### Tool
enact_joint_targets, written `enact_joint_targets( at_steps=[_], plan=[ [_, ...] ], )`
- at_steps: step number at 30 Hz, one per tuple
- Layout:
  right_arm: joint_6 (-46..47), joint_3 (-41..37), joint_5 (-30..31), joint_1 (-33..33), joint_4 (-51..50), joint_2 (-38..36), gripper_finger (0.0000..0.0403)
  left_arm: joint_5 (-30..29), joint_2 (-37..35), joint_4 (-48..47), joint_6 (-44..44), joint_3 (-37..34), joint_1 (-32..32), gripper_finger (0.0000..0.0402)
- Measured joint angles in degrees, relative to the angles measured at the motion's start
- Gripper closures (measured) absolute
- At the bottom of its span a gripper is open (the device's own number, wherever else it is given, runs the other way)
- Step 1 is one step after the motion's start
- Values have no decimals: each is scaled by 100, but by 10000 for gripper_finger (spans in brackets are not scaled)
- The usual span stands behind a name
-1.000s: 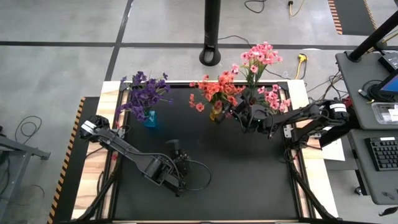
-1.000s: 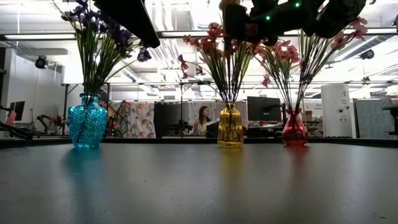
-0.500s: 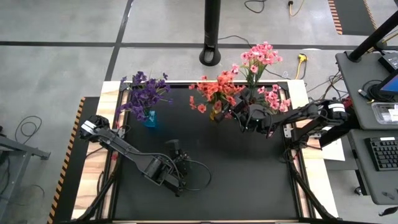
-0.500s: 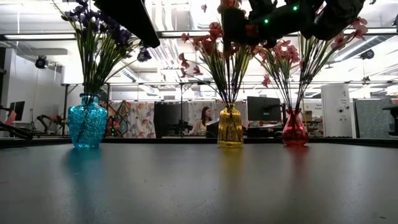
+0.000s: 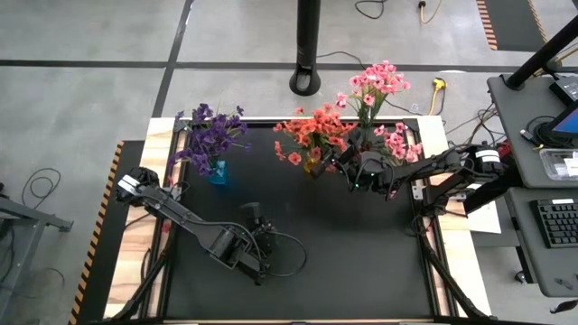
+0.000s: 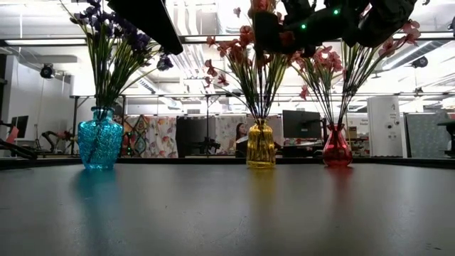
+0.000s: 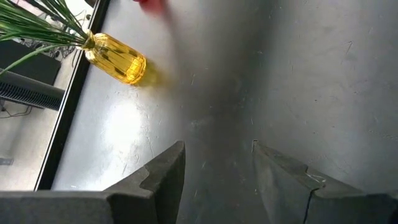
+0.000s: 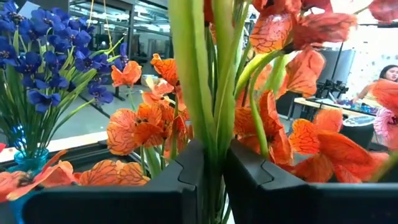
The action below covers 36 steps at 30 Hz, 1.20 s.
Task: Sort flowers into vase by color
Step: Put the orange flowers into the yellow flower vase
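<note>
Three vases stand along the table's far side: a blue vase (image 6: 99,146) with purple flowers (image 5: 212,135), a yellow vase (image 6: 261,144) with orange-red flowers (image 5: 316,126), and a red vase (image 6: 337,149) with pink flowers (image 5: 396,140). My right gripper (image 5: 357,167) is high among the orange-red blossoms, above and just right of the yellow vase, shut on their stems. My left gripper (image 5: 256,215) hangs open over the middle of the black mat, holding nothing, and its wrist view shows the yellow vase (image 7: 118,59) farther off. My right gripper pinches the green stems of the orange-red flowers (image 8: 214,124) between its two fingers, just below the blossoms and well above the vase. The fingers come about level from the table's right side and lie across the upright stems. The stems' lower ends stand in the yellow vase.
A black post's foot (image 5: 307,81) stands beyond the far edge. A desk with a keyboard (image 5: 553,221) lies off the table's right. The near half of the black mat (image 5: 361,262) is bare. Wooden strips (image 5: 135,244) run along the table's sides.
The orange-red blossoms over the yellow vase have swayed and spread a little toward the table's left. My left arm has kept still; my right gripper has moved a little lower.
</note>
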Motion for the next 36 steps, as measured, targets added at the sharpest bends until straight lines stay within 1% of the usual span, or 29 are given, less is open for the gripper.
enact_joint_targets(
  at_steps=[7,11,18,22,25,29,36],
  plan=[
    [2,0,2,0,-43,0,337,-1,0,1,0,0,0,233],
    [0,0,5,0,-145,0,316,0,0,0,0,0,0,233],
    [2,0,45,39,-456,-2,266,0,0,0,0,0,2,233],
    [-8,0,461,157,-486,-27,234,0,0,0,0,0,0,233],
    [-55,0,514,224,-576,-74,209,-2,0,0,0,0,0,233],
    [-50,71,597,298,-960,-152,181,-4,0,1,0,0,0,233],
    [316,461,608,308,-2179,-332,137,-11,0,22,-2,0,2,233]
  ],
)
